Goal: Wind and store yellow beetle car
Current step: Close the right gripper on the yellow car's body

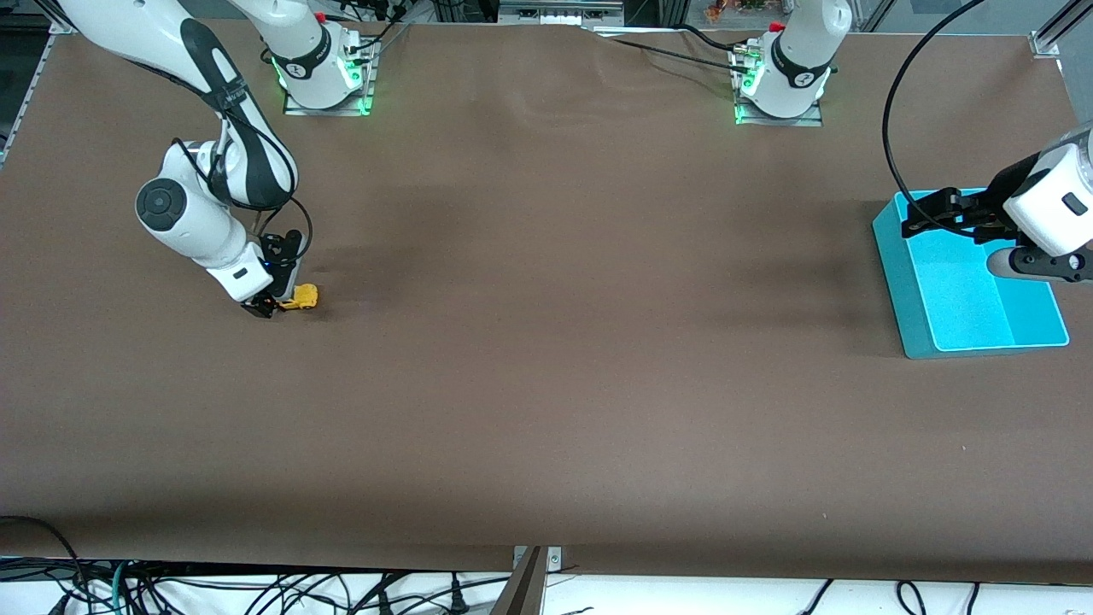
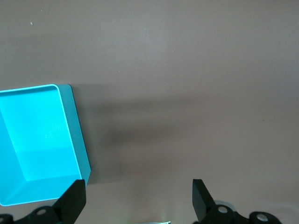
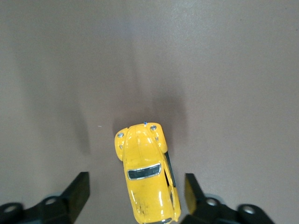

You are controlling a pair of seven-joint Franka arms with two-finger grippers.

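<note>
**Toy Car and Bin at Opposite Ends of the Table**

The yellow beetle car (image 1: 301,297) sits on the table (image 1: 546,384) toward the right arm's end, between the spread fingers of the right gripper (image 1: 271,305), which is just above the table surface. Neither finger visibly touches the car in the right wrist view. Well apart, at the left arm's end, a tray (image 1: 905,299) lies on the table. The left gripper (image 1: 918,218) hangs over the tray's edge farthest from the front camera, its fingers apart.

yellow beetle car (image 3: 147,176), upright on table, seemingly untouched, toward right arm's end
</note>
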